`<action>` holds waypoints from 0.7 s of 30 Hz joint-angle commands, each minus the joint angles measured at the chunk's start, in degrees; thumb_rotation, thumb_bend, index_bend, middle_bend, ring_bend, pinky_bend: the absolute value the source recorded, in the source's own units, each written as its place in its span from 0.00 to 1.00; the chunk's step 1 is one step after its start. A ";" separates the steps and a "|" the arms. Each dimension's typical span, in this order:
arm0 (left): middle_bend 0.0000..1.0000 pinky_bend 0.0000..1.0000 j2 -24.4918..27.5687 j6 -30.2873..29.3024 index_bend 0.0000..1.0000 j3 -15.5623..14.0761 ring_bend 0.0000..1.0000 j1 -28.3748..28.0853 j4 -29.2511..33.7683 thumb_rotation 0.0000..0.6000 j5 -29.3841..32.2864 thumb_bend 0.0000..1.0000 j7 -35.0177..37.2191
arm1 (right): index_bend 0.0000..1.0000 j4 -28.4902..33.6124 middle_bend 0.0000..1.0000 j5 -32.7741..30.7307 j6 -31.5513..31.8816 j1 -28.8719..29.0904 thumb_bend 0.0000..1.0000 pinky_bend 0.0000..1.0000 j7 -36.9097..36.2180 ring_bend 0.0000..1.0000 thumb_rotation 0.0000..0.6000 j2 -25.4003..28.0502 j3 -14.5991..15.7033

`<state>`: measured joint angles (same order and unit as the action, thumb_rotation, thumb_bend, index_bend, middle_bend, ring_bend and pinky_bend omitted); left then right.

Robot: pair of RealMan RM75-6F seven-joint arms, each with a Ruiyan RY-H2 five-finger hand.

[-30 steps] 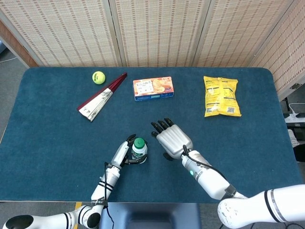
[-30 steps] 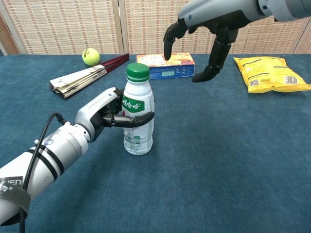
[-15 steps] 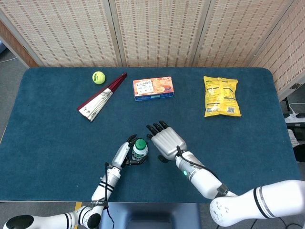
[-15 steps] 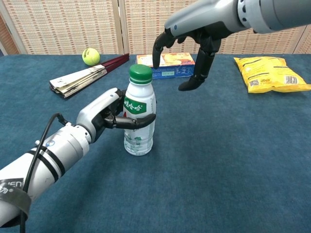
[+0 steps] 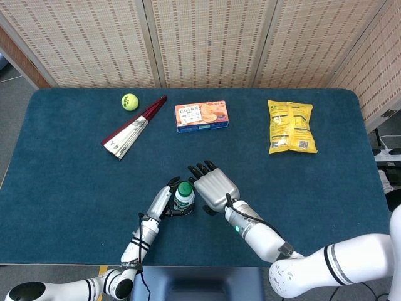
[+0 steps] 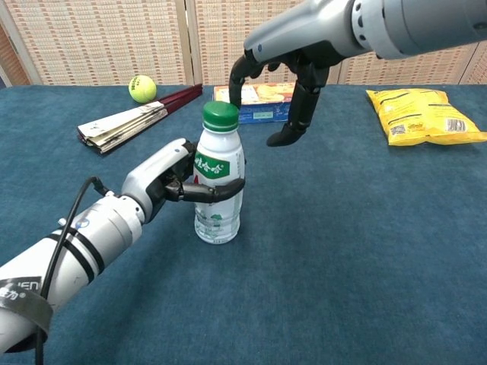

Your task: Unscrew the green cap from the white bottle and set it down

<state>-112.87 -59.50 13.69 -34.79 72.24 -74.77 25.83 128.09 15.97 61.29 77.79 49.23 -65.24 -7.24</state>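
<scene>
While the blue desk (image 5: pixel 75 182) fills most of the head view, with woven screens (image 5: pixel 207 37) behind it at 12 o'clock, the action sits near its front edge at about 6 o'clock. Next in size come the two arms. From the lower right corner the right arm reaches in, and the right hand (image 6: pixel 283 76) hangs in the air, fingers spread and curved downward, gripping nothing; in the chest view it sits just above and to the 2 o'clock side of the bottle top, with one fingertip close to the cap, though I cannot tell whether it touches. From the lower left corner the left arm comes in, and the left hand (image 6: pixel 169 179) wraps its dark fingers (image 6: pixel 217 188) around the middle of the bottle, holding it upright.

Over at 2 o'clock on the desk lies a yellow snack bag (image 5: pixel 290 126), flat. A folded fan (image 5: pixel 133 129) with a red edge lies at 10 o'clock, slanted, and a biscuit box (image 5: pixel 202 116) rests at 12 o'clock, well behind the bottle.

Standing on the desk at 6 o'clock, the white bottle (image 6: pixel 218 195) has a green label facing the chest camera. A tennis ball (image 5: pixel 130 101) sits just beside the far tip of the fan. Smallest is the green cap (image 6: pixel 221 115), on the bottle's neck.
</scene>
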 commanded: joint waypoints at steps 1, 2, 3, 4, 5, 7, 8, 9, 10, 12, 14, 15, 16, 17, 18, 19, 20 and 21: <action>0.72 0.10 -0.20 -0.04 0.69 0.07 0.34 -0.03 -0.21 1.00 0.09 0.79 -0.09 | 0.23 0.00 0.00 -0.15 0.14 0.25 0.24 0.00 -0.11 0.00 0.90 -0.25 0.07; 0.72 0.10 -0.44 -0.30 0.69 0.17 0.34 -0.03 -0.45 1.00 0.03 0.80 -0.11 | 0.23 0.03 0.00 -0.17 0.19 0.40 0.24 0.00 -0.18 0.00 0.90 -0.39 0.07; 0.73 0.11 -0.59 -0.48 0.69 0.17 0.36 -0.06 -0.70 1.00 -0.13 0.81 -0.08 | 0.23 0.06 0.00 -0.16 0.25 0.49 0.24 0.00 -0.24 0.00 0.90 -0.46 0.08; 0.74 0.12 -0.77 -0.74 0.69 0.21 0.37 -0.07 -0.99 1.00 -0.28 0.83 -0.09 | 0.23 0.09 0.00 -0.16 0.31 0.59 0.24 0.00 -0.30 0.00 0.90 -0.52 0.06; 0.75 0.13 -1.05 -1.13 0.70 0.28 0.39 -0.05 -1.35 1.00 -0.42 0.84 -0.10 | 0.23 0.14 0.00 -0.15 0.37 0.68 0.24 0.00 -0.36 0.00 0.89 -0.55 0.04; 0.76 0.14 -1.41 -1.49 0.70 0.23 0.41 -0.15 -2.05 1.00 -0.84 0.85 0.04 | 0.23 0.31 0.00 -0.09 0.50 0.88 0.24 0.00 -0.43 0.00 0.89 -0.63 0.07; 0.77 0.15 -1.56 -1.63 0.71 0.19 0.41 -0.20 -2.41 1.00 -1.05 0.86 0.13 | 0.23 0.41 0.00 -0.05 0.59 1.00 0.24 0.00 -0.44 0.00 0.89 -0.69 0.11; 0.77 0.15 -1.55 -1.52 0.71 0.11 0.42 -0.27 -2.55 1.00 -1.17 0.86 0.20 | 0.23 0.47 0.00 -0.07 0.65 1.07 0.24 0.00 -0.47 0.00 0.89 -0.75 0.14; 0.78 0.16 -1.55 -1.48 0.72 0.06 0.42 -0.31 -2.67 1.00 -1.25 0.87 0.30 | 0.23 0.51 0.00 -0.12 0.69 1.18 0.24 0.00 -0.47 0.00 0.89 -0.82 0.16; 0.79 0.16 -1.48 -1.09 0.72 -0.23 0.43 -0.44 -2.90 1.00 -1.42 0.89 0.34 | 0.23 0.51 0.00 -0.23 0.80 1.43 0.24 0.00 -0.48 0.00 0.90 -1.02 0.20; 0.80 0.17 -1.36 -0.65 0.72 -0.41 0.44 -0.55 -3.00 1.00 -1.44 0.90 0.46 | 0.23 0.52 0.00 -0.28 0.85 1.61 0.24 0.00 -0.52 0.00 0.89 -1.18 0.21; 0.81 0.17 -1.22 -0.23 0.72 -0.54 0.44 -0.62 -3.02 1.00 -1.35 0.90 0.44 | 0.23 0.57 0.00 -0.25 0.89 1.65 0.24 0.00 -0.69 0.00 0.89 -1.26 0.20; 0.81 0.17 -1.20 -0.09 0.73 -0.55 0.45 -0.64 -3.11 1.00 -1.23 0.91 0.26 | 0.23 0.63 0.00 -0.20 0.87 1.70 0.24 0.00 -0.73 0.00 0.89 -1.27 0.24; 0.82 0.18 -1.16 0.16 0.73 -0.59 0.46 -0.67 -3.15 1.00 -1.05 0.92 0.00 | 0.23 0.70 0.00 -0.10 0.89 1.74 0.24 0.00 -0.74 0.00 0.89 -1.24 0.30; 0.83 0.19 -1.08 0.59 0.73 -0.56 0.47 -0.72 -3.10 1.00 -0.64 0.93 -0.44 | 0.23 0.80 0.00 0.02 0.92 1.78 0.24 0.00 -0.77 0.00 0.89 -1.23 0.36; 0.84 0.20 -1.02 0.90 0.73 -0.51 0.48 -0.78 -3.02 1.00 -0.34 0.93 -0.80 | 0.23 0.85 0.00 0.08 0.93 1.81 0.24 0.00 -0.83 0.00 0.89 -1.21 0.39; 0.85 0.20 -0.90 1.36 0.73 -0.53 0.48 -0.84 -2.86 1.00 -0.03 0.94 -1.07 | 0.23 0.89 0.00 0.12 0.93 1.84 0.24 0.00 -0.89 0.00 0.89 -1.20 0.41; 0.86 0.21 -0.74 1.92 0.73 -0.44 0.49 -0.86 -2.57 1.00 0.51 0.95 -1.26 | 0.23 0.92 0.00 0.16 0.97 1.89 0.24 0.00 -0.94 0.00 0.89 -1.16 0.43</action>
<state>-113.80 -58.07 13.19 -35.57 69.41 -74.73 24.84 129.00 16.12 62.26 79.68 48.29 -66.41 -6.82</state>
